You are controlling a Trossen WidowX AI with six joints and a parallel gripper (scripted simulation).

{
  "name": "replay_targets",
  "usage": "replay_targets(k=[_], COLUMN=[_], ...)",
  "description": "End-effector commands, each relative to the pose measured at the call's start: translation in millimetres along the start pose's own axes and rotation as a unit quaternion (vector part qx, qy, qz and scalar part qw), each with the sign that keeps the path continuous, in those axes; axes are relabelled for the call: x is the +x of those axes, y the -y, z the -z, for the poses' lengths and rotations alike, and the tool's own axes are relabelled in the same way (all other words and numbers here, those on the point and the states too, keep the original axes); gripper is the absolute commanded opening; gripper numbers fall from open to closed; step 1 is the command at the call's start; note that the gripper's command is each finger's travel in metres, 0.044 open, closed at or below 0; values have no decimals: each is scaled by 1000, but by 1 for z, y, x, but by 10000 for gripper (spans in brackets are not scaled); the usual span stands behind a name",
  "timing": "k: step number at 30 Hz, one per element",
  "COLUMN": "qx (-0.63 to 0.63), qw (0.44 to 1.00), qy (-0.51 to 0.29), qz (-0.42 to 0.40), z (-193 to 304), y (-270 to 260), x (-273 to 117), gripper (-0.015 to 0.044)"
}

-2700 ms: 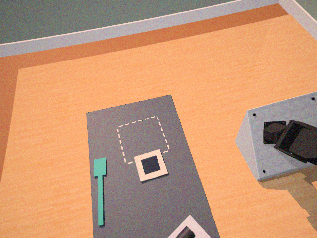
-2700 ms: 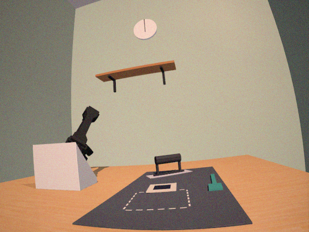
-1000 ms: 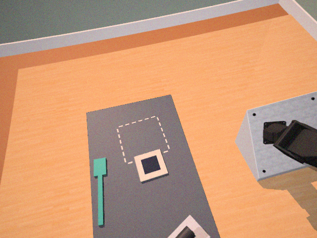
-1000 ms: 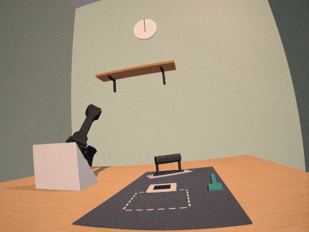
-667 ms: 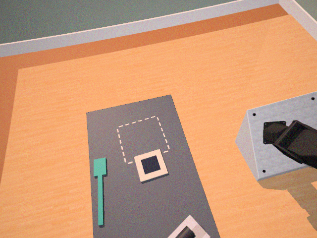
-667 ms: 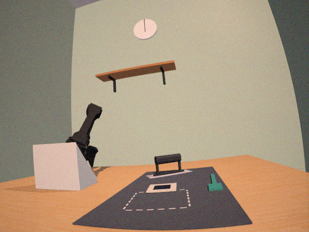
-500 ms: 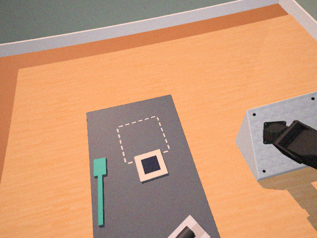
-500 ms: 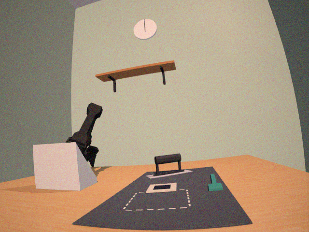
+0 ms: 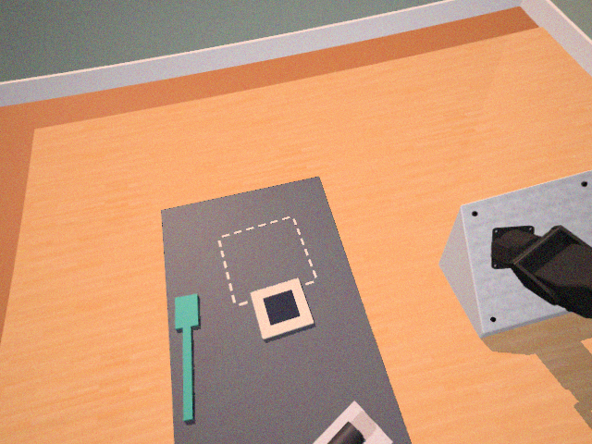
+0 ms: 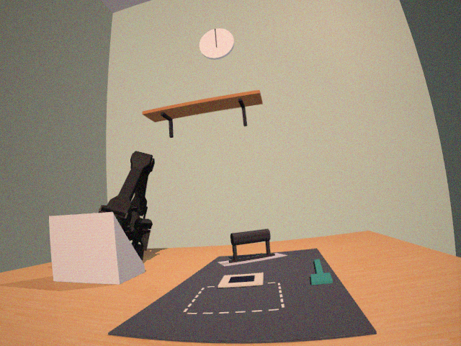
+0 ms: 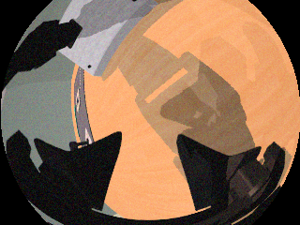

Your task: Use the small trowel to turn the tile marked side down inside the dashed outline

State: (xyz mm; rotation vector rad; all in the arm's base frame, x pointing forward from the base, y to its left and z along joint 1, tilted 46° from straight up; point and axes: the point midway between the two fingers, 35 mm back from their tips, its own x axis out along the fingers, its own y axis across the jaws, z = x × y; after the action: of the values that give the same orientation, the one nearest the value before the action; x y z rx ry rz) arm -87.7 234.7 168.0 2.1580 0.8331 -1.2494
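The flat tile (image 9: pixel 280 307) (image 10: pixel 240 279) is cream with a dark square facing up. It lies mostly outside the dashed outline (image 9: pixel 224 235) (image 10: pixel 256 311), with one edge at the outline's side nearer the trowel. The trowel (image 9: pixel 353 413) (image 10: pixel 250 236) has a pale flat blade and a raised black bar handle. It rests on the dark mat (image 9: pixel 229 382) (image 10: pixel 156 327), partly cut off in the top view. My gripper (image 11: pixel 149 138) is open and empty in the wrist view, over the wooden table beside the arm's base, away from the mat, tile and trowel.
A green tool (image 9: pixel 187 363) (image 10: pixel 321 278) with a square head and long thin handle lies along the mat's edge, apart from the tile. The pale block (image 9: pixel 506 296) (image 10: pixel 83 249) under the arm stands beside the mat. A shelf (image 10: pixel 204 106) hangs on the wall.
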Motion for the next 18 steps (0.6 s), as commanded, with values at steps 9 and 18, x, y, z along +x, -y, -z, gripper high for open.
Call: replay_targets(k=[9,18], qx=[124,216], qw=[992,975], qy=[8,10], qz=[24,50], z=[31,53], y=[-7,-11], x=[4,4], gripper=[270,270])
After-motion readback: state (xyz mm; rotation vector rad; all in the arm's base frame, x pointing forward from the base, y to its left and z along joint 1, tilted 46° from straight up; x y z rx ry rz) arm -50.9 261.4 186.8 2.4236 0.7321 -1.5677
